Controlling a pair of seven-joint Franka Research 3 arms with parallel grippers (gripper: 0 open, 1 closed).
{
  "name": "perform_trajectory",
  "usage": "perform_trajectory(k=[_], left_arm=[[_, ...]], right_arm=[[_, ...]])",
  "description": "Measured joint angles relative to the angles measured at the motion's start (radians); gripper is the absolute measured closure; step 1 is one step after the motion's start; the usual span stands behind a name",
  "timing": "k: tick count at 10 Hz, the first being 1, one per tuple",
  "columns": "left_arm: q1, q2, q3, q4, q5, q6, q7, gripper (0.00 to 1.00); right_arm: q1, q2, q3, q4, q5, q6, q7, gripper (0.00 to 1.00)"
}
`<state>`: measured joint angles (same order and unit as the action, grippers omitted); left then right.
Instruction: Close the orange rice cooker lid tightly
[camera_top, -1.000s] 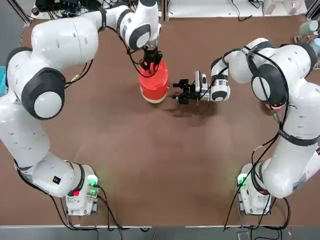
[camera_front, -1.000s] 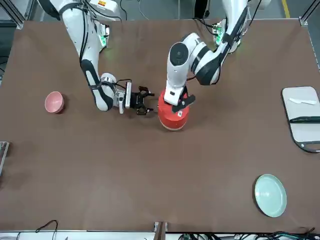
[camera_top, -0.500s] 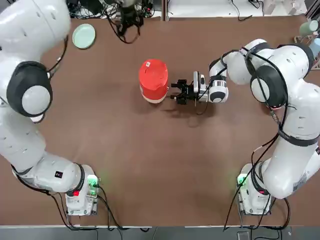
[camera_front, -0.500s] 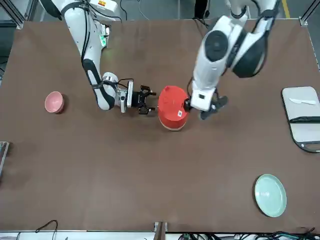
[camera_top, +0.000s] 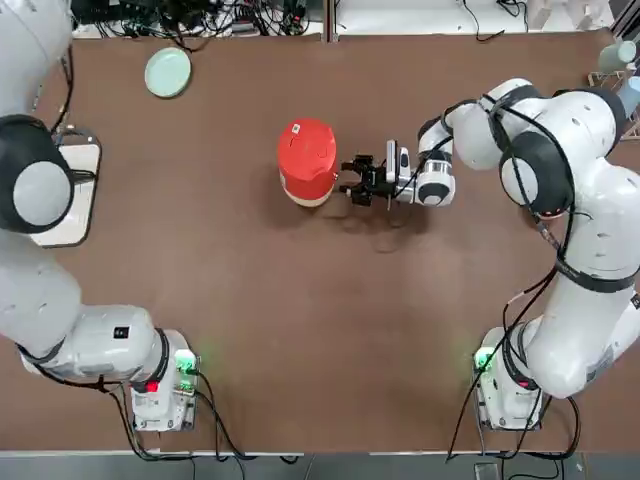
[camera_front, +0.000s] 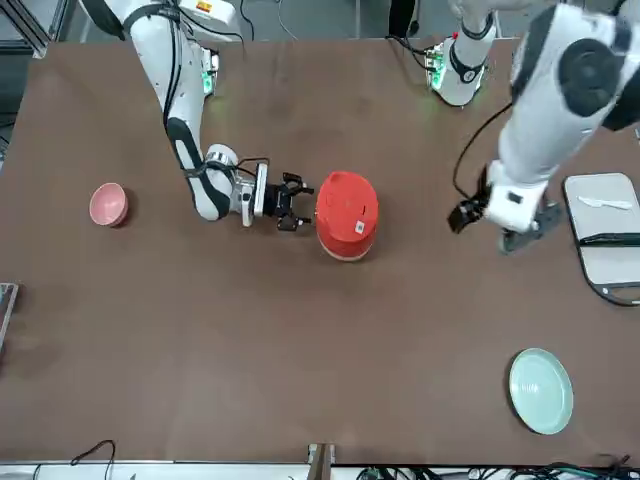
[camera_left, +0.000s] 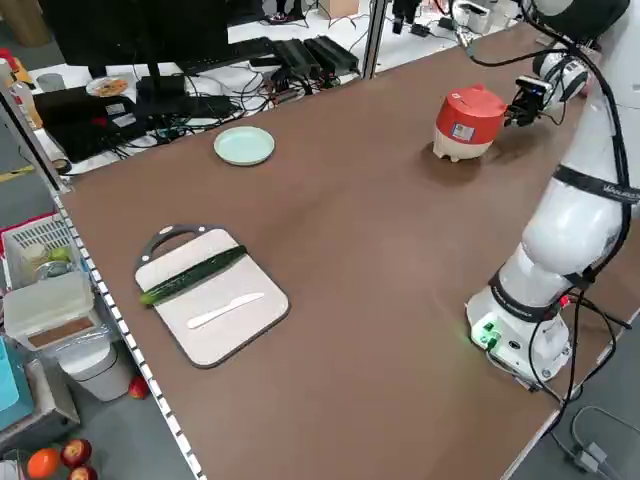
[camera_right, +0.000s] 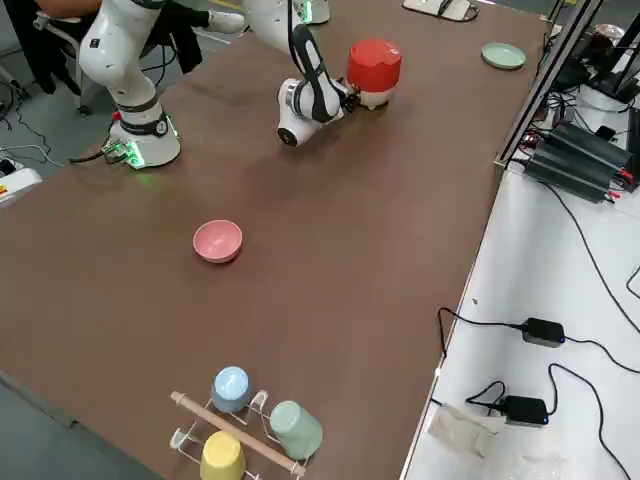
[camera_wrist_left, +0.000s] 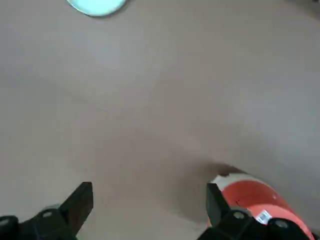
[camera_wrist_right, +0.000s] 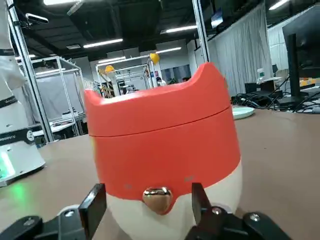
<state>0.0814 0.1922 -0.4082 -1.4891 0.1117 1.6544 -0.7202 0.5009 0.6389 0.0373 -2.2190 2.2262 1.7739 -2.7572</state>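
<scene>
Lid (camera_wrist_right: 160, 102) sits flush on the red-orange, cream-based rice cooker (camera_top: 307, 163), upper centre of the top view. Left gripper (camera_front: 503, 228), front view's upper right, gapes wide, empty; right gripper (camera_front: 290, 202), beside the cooker, stands partly open, holding nothing.

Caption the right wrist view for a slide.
Closed orange rice cooker before the right gripper's open fingers, its lid down.

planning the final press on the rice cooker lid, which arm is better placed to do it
Probably the right: its gripper is right beside the rice cooker, facing its metal button. The left gripper hangs open, farther off toward the cutting board.
</scene>
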Motion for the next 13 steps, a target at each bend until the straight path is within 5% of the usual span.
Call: perform_trajectory(k=[4, 8, 13], left_arm=[[0.099, -0.029, 0.036, 0.001, -0.001, -0.053, 0.211, 0.0], [0.041, -0.073, 0.195, 0.032, -0.065, -0.058, 0.425, 0.0], [-0.037, -0.128, 0.202, -0.039, -0.084, -0.057, 0.507, 0.0]], right_arm=[[0.0, 0.019, -0.005, 0.024, 0.016, 0.001, -0.001, 0.22], [0.0, 0.036, -0.006, 0.036, 0.02, 0.001, -0.003, 0.26], [0.001, 0.036, -0.005, 0.041, 0.026, 0.001, -0.003, 0.38]])
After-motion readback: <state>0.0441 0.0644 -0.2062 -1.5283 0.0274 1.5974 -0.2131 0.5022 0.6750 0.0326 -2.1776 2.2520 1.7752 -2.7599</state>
